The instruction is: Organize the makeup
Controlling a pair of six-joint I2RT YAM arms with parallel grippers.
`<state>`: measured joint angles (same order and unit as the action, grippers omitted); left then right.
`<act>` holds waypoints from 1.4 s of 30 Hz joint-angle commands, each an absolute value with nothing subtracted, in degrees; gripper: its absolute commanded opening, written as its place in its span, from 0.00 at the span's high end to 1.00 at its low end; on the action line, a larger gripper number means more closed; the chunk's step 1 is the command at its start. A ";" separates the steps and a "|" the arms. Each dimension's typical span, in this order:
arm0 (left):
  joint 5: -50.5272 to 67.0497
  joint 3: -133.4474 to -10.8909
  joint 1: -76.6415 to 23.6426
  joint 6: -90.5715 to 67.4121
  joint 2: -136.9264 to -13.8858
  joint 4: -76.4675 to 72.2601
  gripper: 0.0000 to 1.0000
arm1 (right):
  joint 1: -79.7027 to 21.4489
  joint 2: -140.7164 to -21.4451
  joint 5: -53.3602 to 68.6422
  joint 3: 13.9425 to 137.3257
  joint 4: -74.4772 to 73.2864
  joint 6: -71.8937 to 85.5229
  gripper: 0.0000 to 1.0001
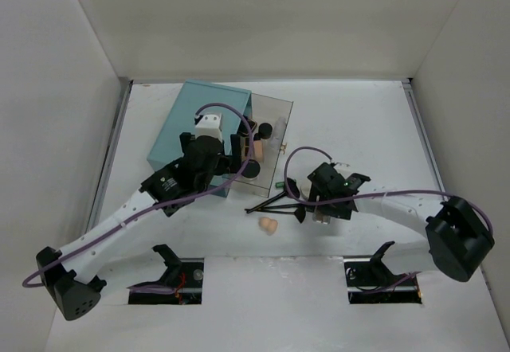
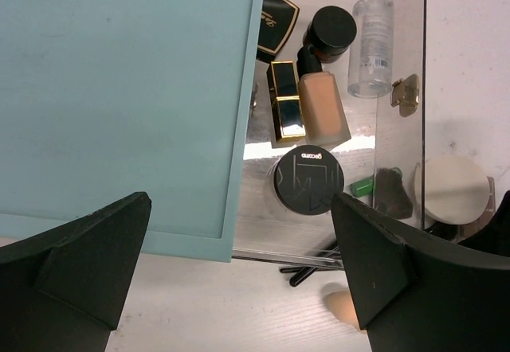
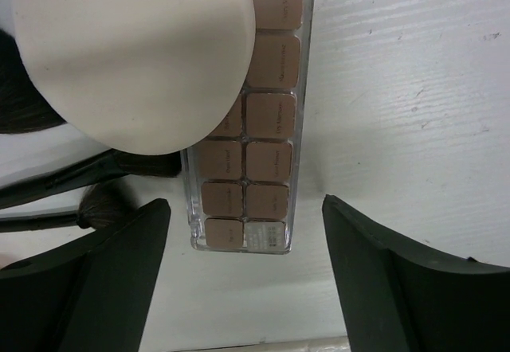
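Right wrist view: the right fingers [image 3: 382,264] stand apart astride the near end of the eyeshadow palette [image 3: 267,129], gripping nothing. A round white puff [image 3: 135,49] overlaps its far end, with brushes [image 3: 72,181] just beside on the surface. The left fingers [image 2: 382,272] hang wide over the clear tray [image 2: 422,49], empty. Step judged in hand: taking the palette. The next move calls for closing squarely on its long edges without dragging the puff.

You can read one short white word on the lid of the round black compact [image 2: 309,179], above a line emblem. It looks like "gocomo", but the letters are small. The gold script on the flat black case [image 2: 276,24] is half hidden and illegible. The tiny print on the palette [image 3: 271,113] pans is too small to read.
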<state>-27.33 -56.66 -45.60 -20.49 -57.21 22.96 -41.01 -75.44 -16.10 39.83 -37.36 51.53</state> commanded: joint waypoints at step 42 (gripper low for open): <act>-29.53 -60.73 -35.02 -19.34 -58.18 24.52 0.00 | -40.55 -68.09 -13.55 64.05 -28.49 36.13 0.78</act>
<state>-28.45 -58.26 -35.75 -19.64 -58.00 24.43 -38.35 -63.24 -17.85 58.04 -36.80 40.38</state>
